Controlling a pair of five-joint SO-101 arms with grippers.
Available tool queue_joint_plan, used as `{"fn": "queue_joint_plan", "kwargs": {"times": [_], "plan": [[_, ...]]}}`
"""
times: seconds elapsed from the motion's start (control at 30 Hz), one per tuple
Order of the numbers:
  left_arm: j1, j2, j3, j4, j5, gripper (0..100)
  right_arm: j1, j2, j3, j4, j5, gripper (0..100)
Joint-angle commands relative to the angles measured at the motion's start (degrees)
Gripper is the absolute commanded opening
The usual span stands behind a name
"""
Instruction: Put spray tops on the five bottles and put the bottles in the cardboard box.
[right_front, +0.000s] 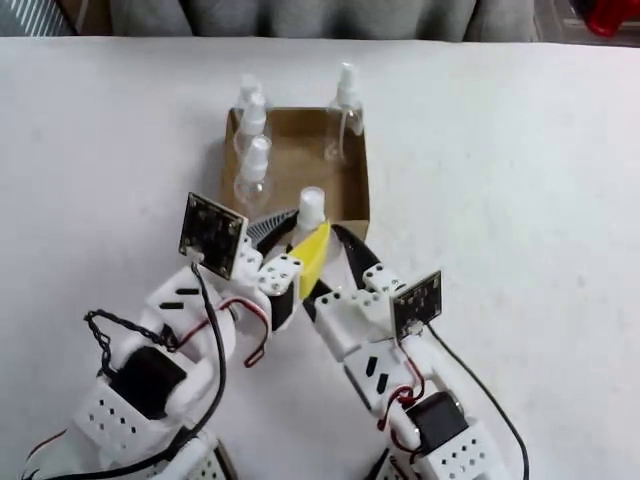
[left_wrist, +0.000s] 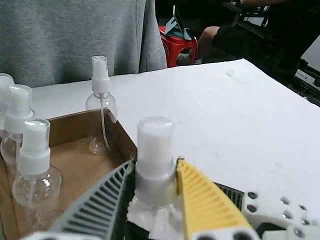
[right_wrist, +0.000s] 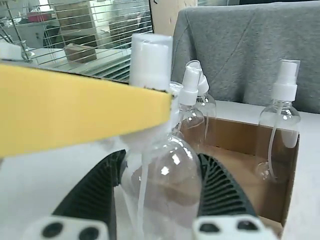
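Note:
A clear bottle (right_front: 311, 208) with a white spray top (left_wrist: 155, 145) stands at the near edge of the cardboard box (right_front: 300, 150), held by both arms. My left gripper (left_wrist: 155, 187), with one grey and one yellow finger (right_front: 312, 255), is shut on the spray top's collar. My right gripper (right_wrist: 157, 192) has its black fingers (right_wrist: 97, 187) shut on the round bottle body (right_wrist: 160, 175) below. Inside the box, three capped bottles (right_front: 255, 165) stand along the left side and one (right_front: 345, 110) at the right.
The box wall (left_wrist: 70, 125) is right behind the held bottle. White table (right_front: 520, 180) spreads on both sides of the box. A grey cloth (left_wrist: 75, 35) hangs behind the table's far edge.

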Motion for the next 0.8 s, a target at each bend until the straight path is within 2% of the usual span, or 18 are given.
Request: {"fn": "queue_joint_plan", "kwargs": {"times": [0.0, 0.13, 0.2, 0.3, 0.43, 0.63, 0.77], "plan": [[0.92, -0.04, -0.26, -0.44, -0.18, 8, 2.33, -0.75, 0.53, 0.04, -0.7, 1.6], [1.01, -0.04, -0.35, -0.44, 0.09, 22, 2.42, -0.75, 0.53, 0.13, -0.7, 1.6], [0.92, -0.04, -0.53, -0.44, 0.09, 25, 2.42, -0.75, 0.53, 0.13, -0.7, 1.6], [0.92, -1.71, -2.2, 0.0, 0.09, 24, 2.59, -0.75, 0.53, 0.66, -0.7, 1.6], [0.92, -11.21, -2.46, 0.09, -0.09, 20, 4.0, -0.75, 0.53, 1.36, -0.7, 1.6], [0.84, -25.54, -2.81, 5.63, -0.44, 18, 6.46, -0.75, 0.53, 1.36, -0.7, 1.6], [0.84, -28.88, -2.46, 5.36, -0.44, 10, 8.13, -0.75, 0.35, 1.27, -0.7, 1.6]]}}
